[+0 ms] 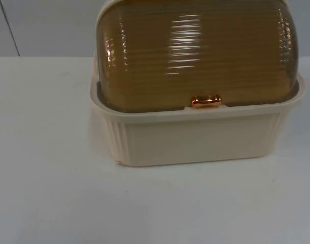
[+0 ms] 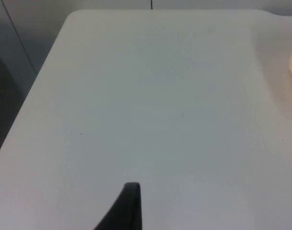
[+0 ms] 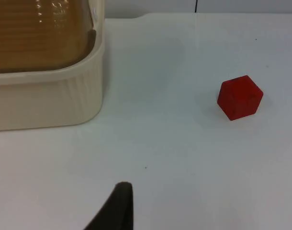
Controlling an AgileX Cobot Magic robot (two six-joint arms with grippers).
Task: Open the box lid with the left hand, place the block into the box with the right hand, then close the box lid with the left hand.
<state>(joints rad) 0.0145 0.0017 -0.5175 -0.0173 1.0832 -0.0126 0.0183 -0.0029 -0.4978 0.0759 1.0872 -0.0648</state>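
No readable text, labels, brand names, numbers or signs appear anywhere. The cream box (image 1: 195,137), its ribbed amber lid (image 1: 195,56) with a shiny copper-coloured handle (image 1: 206,100), the red block (image 3: 240,97) and the white worktop (image 1: 53,193) all carry plain, unmarked surfaces.

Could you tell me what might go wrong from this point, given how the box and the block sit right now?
The amber lid is shut on the cream box, and its only grip looks to be the small shiny handle; the left hand might slip off it. The red block lies on the table apart from the box with a corner turned toward the right hand, so a pinch may twist it.
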